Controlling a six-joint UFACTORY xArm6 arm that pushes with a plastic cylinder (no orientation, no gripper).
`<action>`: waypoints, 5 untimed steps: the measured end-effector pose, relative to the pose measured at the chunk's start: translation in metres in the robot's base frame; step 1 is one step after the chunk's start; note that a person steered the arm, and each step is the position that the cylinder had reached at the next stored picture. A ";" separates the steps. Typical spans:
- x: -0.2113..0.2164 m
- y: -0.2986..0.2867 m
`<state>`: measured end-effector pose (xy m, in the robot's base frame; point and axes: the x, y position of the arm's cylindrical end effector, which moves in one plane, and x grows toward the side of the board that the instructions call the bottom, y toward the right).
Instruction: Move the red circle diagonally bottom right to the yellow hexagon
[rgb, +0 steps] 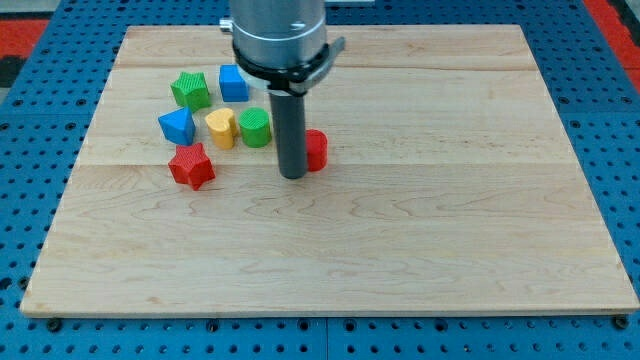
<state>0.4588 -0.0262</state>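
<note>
My tip (292, 176) rests on the wooden board (420, 250) just left of centre. A red block (317, 150), probably the red circle, sits right against the rod's right side, and the rod hides its left part. The only visible yellow block (221, 128) lies to the left of the rod; it looks heart-shaped rather than hexagonal. A green circle (255, 128) stands between the yellow block and the rod, close to both. No yellow hexagon can be made out.
A green star (190, 90) and a blue cube (233, 83) lie at the upper left. A blue triangle (177, 126) sits left of the yellow block. A red star (191, 166) lies below them. The arm's grey body (278, 35) hangs over the top centre.
</note>
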 end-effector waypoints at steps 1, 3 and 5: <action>0.003 0.044; -0.080 0.130; -0.094 0.049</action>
<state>0.3650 0.0230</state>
